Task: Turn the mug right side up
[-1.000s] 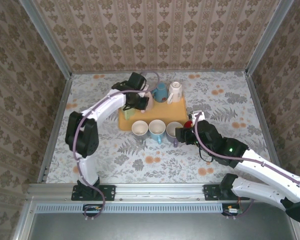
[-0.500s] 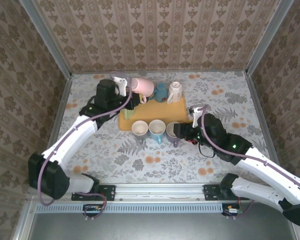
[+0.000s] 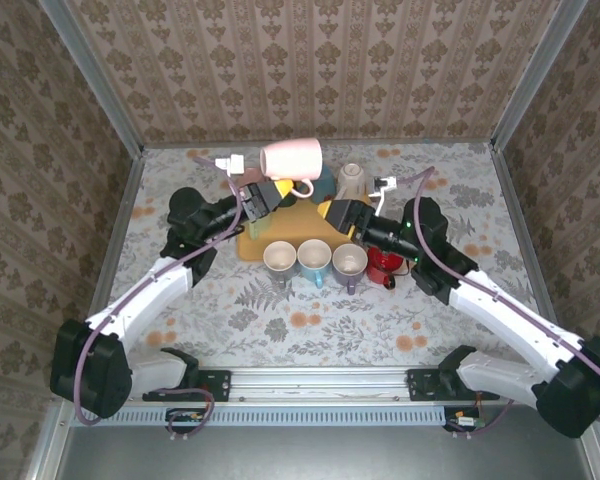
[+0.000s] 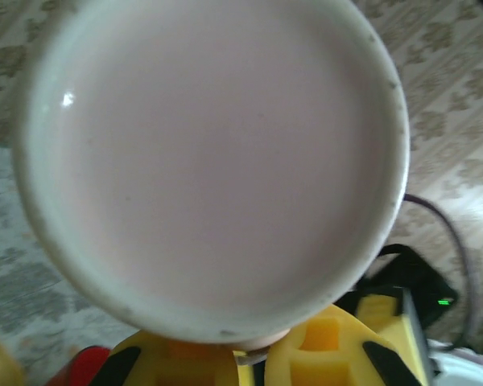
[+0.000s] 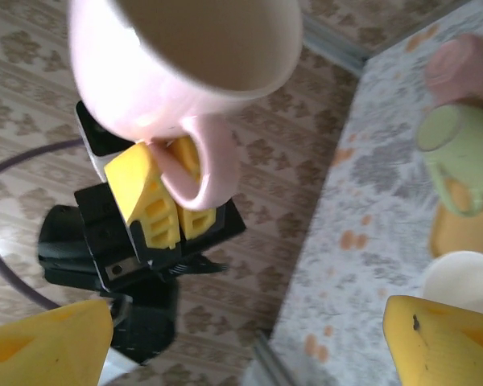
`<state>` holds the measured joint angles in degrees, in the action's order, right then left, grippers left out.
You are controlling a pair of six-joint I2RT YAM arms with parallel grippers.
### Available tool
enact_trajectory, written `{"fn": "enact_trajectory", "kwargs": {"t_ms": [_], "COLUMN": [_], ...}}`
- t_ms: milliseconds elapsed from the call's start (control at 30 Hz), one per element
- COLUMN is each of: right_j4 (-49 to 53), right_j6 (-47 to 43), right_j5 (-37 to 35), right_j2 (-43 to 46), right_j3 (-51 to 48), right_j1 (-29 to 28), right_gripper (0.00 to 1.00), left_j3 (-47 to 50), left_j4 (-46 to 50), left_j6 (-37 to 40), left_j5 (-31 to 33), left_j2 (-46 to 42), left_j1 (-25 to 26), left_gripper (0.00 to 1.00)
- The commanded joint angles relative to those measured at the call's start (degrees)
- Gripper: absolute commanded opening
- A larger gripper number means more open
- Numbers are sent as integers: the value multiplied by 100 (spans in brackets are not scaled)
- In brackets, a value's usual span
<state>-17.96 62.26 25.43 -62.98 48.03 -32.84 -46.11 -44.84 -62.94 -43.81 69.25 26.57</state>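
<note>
Within the last two seconds the left gripper point(image 3: 263, 195) has lifted the pink mug point(image 3: 291, 160) from the tray point(image 3: 280, 240) and carried it high above the tray's far edge; it is clamped narrowly on the handle, as the right wrist view shows with the yellow fingers point(image 5: 157, 201) pinching the loop under the mug point(image 5: 185, 48). The mug hangs on its side in the air, so it is off its rim but neither upright nor set down. The right gripper point(image 3: 340, 215) has swung up from the front row of mugs toward it with its jaws spread wide and empty, probably to take or steady it; its leaving uncovered a red mug point(image 3: 385, 265). A white mug point(image 3: 352, 180) stands on the tray, and cream point(image 3: 280, 260), blue point(image 3: 314, 260) and purple point(image 3: 348, 262) mugs line its near edge; both arms crowd that space, so landing room looks tight.
</note>
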Motion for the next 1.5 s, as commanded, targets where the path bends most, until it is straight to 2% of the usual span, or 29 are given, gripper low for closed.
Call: {"fn": "enact_trajectory", "kwargs": {"t_ms": [0,100,167,400,567,667,767,933,1000,1067,1200,1233,1333,1467], "right_j4": [-1592,-1924,-1963,-2048,-1993,-2017,-2070,-2051,-2003,-1979,-1578,-1345,-306,1945], "right_j6": [740,822,794,671,643,642,657,607,590,586,371,229,-355,-1782], "right_j5": [738,710,657,581,565,526,499,361,291,240,84,15,-310,-1139], "right_j2": [-246,-389,-416,-478,-634,-721,-760,-658,-595,-524,-255,-140,200,409], "right_j3": [10,21,51,225,382,425,453,401,370,333,269,268,321,803], "right_j1": [14,14,14,14,6,-7,-21,-25,-29,-29,-34,-37,-55,-378], "right_gripper": [88,87,85,78,76,72,59,21,10,3,0,0,0,0], "left_j3": [19,103,143,320,314,296,295,374,396,419,496,505,446,-62], "left_j4": [-2100,-2731,-2781,-2384,-2020,-1825,-1577,-1247,-1111,-905,-55,279,1670,4227], "left_j6": [-1041,-1514,-1597,-1310,-1004,-836,-615,-333,-240,-118,335,503,1237,2730], "left_j5": [-235,-255,-279,-226,-237,-224,-223,-209,-229,-241,-189,-131,228,1251], "left_j2": [-68,76,76,-155,-262,-296,-348,-430,-460,-506,-762,-875,-1345,-1989], "left_j1": [-11,-16,-20,67,307,459,572,685,716,722,704,689,620,601], "left_gripper": [0,0,0,0,0,0,0,0,0,1,50,58,72,81]}}
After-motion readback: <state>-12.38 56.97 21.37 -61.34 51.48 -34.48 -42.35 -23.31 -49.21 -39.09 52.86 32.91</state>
